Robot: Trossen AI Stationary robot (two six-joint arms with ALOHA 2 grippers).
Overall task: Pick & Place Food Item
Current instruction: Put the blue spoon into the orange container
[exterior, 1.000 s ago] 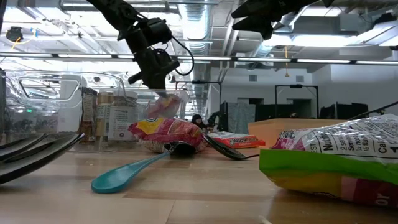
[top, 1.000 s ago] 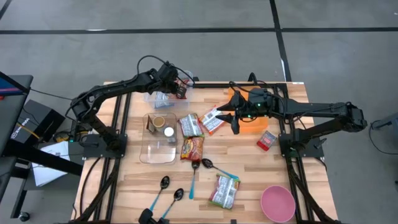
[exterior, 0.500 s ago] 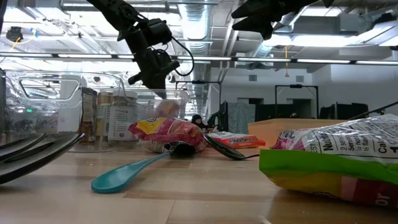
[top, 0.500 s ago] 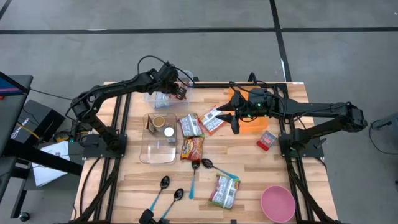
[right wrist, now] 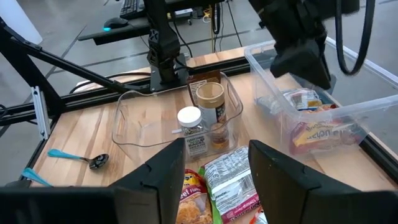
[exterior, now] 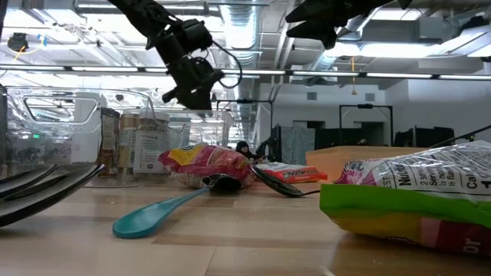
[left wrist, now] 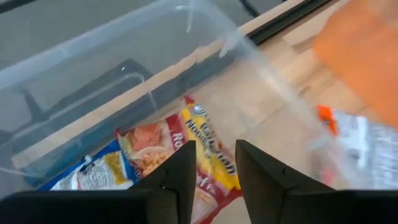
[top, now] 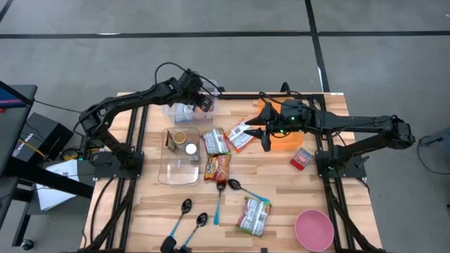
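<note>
Under the left jaws: a clear bin (left wrist: pixel 74 81) at the far edge of the tabletop (top: pixel 281 218), with a noodle packet (left wrist: pixel 205 165) lying on its floor.
Left jaws (left wrist: pixel 213 163): hanging above the bin, fingers parted a little with nothing between them; the noodle packet shows through the gap, lying loose below.
Beside that packet: a second food packet (left wrist: pixel 93 171) in the same bin.
Right jaws (right wrist: pixel 216 163): raised over the middle of the tabletop, fingers apart, holding nothing.
Below the right jaws: food packets (right wrist: pixel 233 180) on the wood, and beyond them a clear container (right wrist: pixel 134 121) with jars (right wrist: pixel 210 102).
Nearer the front edge, well apart from both jaws: spoons (top: pixel 190 211), a pink bowl (top: pixel 313 230).
</note>
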